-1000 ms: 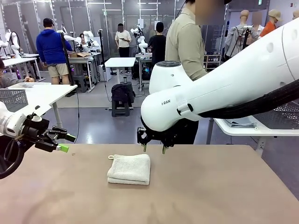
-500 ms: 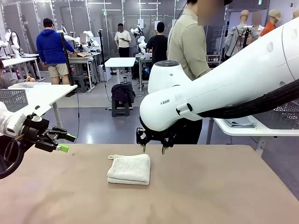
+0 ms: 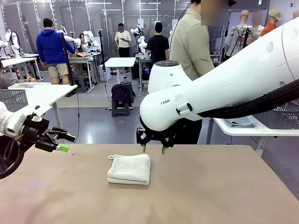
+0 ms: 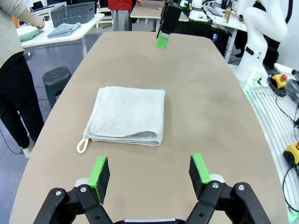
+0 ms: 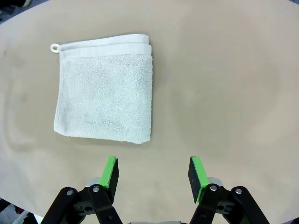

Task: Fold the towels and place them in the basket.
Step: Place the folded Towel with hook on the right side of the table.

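Observation:
A folded off-white towel [image 3: 129,169] with a small corner loop lies flat on the brown table [image 3: 210,186]. My right gripper [image 3: 153,150] hangs open well above the table, behind the towel's far right corner. In the right wrist view the towel [image 5: 105,100] lies ahead and left of the open right gripper [image 5: 154,172]. My left gripper [image 3: 67,143] is open at the table's left edge, pointing toward the towel. The left wrist view shows the towel [image 4: 127,113] ahead of the open left gripper [image 4: 150,170]. A dark mesh basket [image 4: 72,13] stands on a white side table.
A person [image 3: 189,46] stands at the far side of the table, behind the right arm. Folded cloths [image 4: 63,30] lie beside the basket on the side table. Another mesh basket [image 3: 13,99] sits on a white table at the left. A robot base [image 4: 257,46] stands beside the table.
My right arm has barely moved. The towel and the left gripper have not moved.

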Available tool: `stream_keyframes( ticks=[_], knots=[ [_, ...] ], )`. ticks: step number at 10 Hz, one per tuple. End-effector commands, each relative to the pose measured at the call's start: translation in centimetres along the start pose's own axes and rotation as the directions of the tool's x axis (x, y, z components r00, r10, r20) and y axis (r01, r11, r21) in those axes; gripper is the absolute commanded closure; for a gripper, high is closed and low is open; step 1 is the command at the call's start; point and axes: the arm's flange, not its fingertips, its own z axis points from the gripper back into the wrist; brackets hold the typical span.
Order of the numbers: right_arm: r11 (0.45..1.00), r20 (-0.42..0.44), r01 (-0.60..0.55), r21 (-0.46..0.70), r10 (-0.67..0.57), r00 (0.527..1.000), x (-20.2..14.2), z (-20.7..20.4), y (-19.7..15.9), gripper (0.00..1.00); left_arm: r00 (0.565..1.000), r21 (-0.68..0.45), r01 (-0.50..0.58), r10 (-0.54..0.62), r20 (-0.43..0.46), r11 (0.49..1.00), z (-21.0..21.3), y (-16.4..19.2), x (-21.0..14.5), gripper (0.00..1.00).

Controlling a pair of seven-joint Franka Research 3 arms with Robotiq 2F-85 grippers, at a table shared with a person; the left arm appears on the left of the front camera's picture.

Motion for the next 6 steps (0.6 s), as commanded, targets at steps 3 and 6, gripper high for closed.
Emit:
stream_keyframes(
  ticks=[3, 6],
  knots=[
    [1.0, -0.002, 0.009, -0.005, -0.009, 1.0, 0.2, 0.2, 0.3, 0.24, 1.0, 0.002, 0.003, -0.003, 0.002, 1.0, 0.1, -0.2, 0.2, 0.13],
    [0.999, -0.016, -0.007, 0.038, 0.008, 1.0, 0.6, -1.8, 0.8, 0.24, 1.0, 0.002, 0.003, -0.003, 0.002, 1.0, 0.1, -0.2, 0.2, 0.13]
  ],
)
